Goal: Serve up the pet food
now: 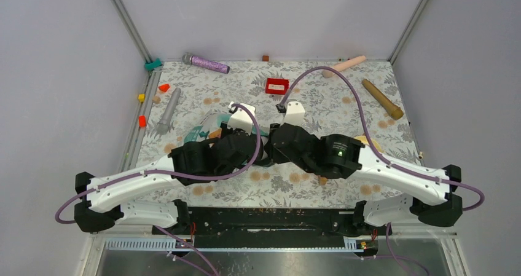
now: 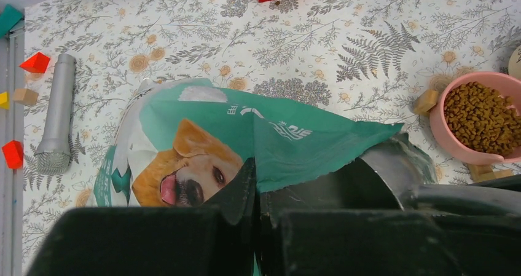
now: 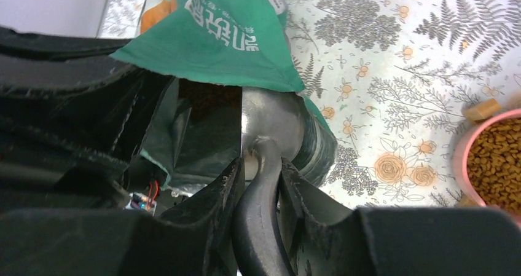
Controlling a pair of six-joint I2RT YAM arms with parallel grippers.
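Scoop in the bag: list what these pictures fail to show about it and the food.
- What the scoop holds: in the right wrist view, the teal flap of the bag covers its bowl.
- The pink bowl of kibble: cut by the right edge of both wrist views; the arms cover it from above.
- Kibble left in the bag: the interior is too dark in both wrist views.

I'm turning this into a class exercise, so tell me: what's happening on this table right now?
The right arm has its jaws shut on the handle of the metal scoop, whose cup sits inside the open teal bag. The left arm pinches the bag's mouth edge in its jaws. The pink bowl nearby already holds kibble.
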